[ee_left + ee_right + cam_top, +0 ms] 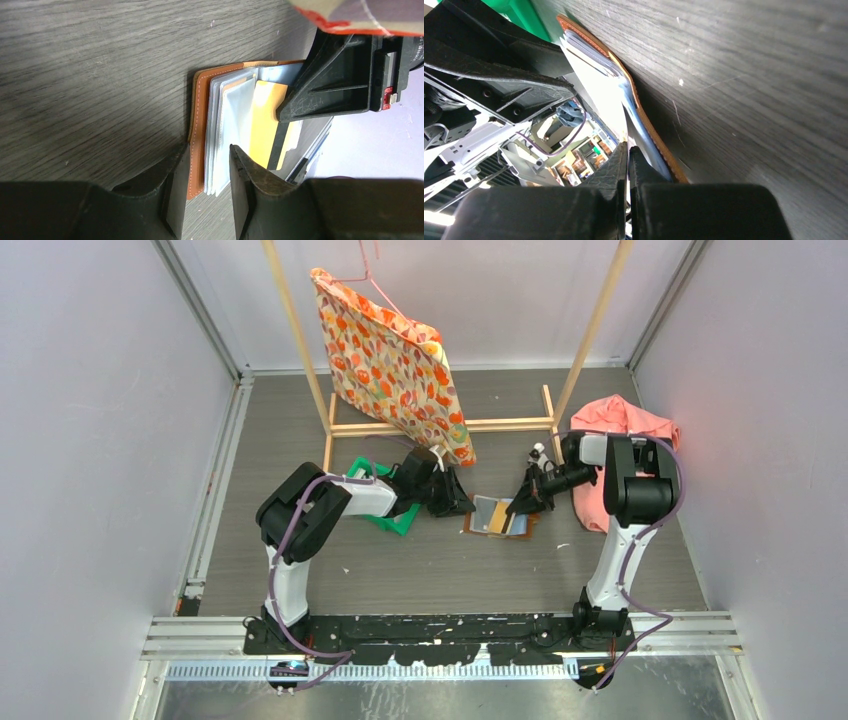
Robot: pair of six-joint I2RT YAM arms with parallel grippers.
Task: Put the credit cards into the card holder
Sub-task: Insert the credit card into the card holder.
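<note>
Card holder (197, 125) lies open on the grey surface (100, 75), between the two arms and near the green bin (393, 521). Left claw (207, 150) is partly closed, its fingers pinching the holder's leather cover and clear sleeves at the near edge. Right claw (628, 150) is squeezed almost flat, nipping the edge of the yellow card (265, 120), which lies across the sleeves.
</note>
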